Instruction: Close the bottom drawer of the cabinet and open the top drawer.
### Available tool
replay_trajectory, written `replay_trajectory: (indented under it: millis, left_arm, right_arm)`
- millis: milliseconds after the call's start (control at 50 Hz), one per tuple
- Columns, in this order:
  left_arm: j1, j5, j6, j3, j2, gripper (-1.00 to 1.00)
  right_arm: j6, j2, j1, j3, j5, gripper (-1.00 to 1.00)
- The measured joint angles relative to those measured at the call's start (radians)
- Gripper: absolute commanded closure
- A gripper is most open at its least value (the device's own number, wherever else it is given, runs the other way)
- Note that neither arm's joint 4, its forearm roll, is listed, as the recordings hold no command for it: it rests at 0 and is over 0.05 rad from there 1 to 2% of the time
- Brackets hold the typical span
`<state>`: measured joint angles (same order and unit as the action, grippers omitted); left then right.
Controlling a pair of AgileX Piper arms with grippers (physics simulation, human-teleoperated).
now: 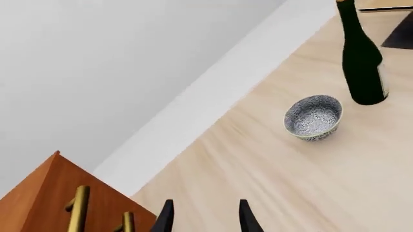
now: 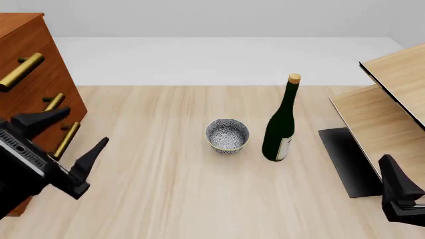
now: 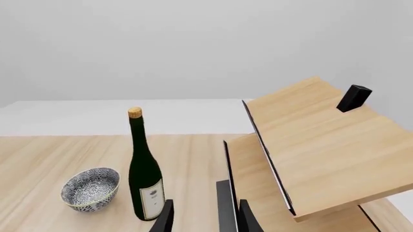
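The reddish-brown cabinet (image 2: 27, 40) stands at the table's left edge. Three brass handles line its front: the top drawer's handle (image 2: 20, 72), the middle one (image 2: 54, 102) and the bottom drawer's handle (image 2: 66, 141). The drawer fronts look level with each other, though I cannot tell for sure. My left gripper (image 2: 86, 125) is open, just in front of the bottom and middle handles and touching nothing. The left wrist view shows its fingers (image 1: 164, 217) apart beside the cabinet (image 1: 51, 193). My right gripper (image 3: 205, 215) is open and empty at the front right.
A patterned bowl (image 2: 227, 135) and a dark green bottle (image 2: 280, 127) stand mid-table. Pale slanted wooden furniture (image 2: 391, 89) with a black base (image 2: 349, 159) fills the right side, close to my right gripper (image 2: 397, 186).
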<state>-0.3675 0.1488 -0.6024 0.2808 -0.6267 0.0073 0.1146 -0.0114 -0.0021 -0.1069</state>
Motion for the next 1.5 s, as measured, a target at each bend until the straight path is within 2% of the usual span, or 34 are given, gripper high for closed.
replay_trajectory:
  millis: [300, 540, 860, 1200, 1500]
  left_arm:
    - [-0.037, 0.085, -0.272, -0.031, -0.015, -1.00]
    - [-0.029, 0.100, -0.416, -0.049, -0.051, -1.00]
    - [0.015, 0.202, -0.655, -0.112, -0.096, -1.00]
    - [0.095, 0.235, -0.821, -0.125, -0.105, -1.00]
    - [0.167, 0.264, -0.895, -0.075, -0.159, -1.00]
  right_arm:
    - [0.002, -0.013, -0.001, 0.000, 0.013, -1.00]
    - [0.001, -0.010, 0.001, 0.000, 0.010, -1.00]
    - [0.000, -0.004, 0.004, 0.000, 0.004, -1.00]
    - [-0.001, -0.016, 0.005, 0.000, 0.016, -1.00]
    - [-0.002, -0.027, 0.007, 0.000, 0.027, -1.00]
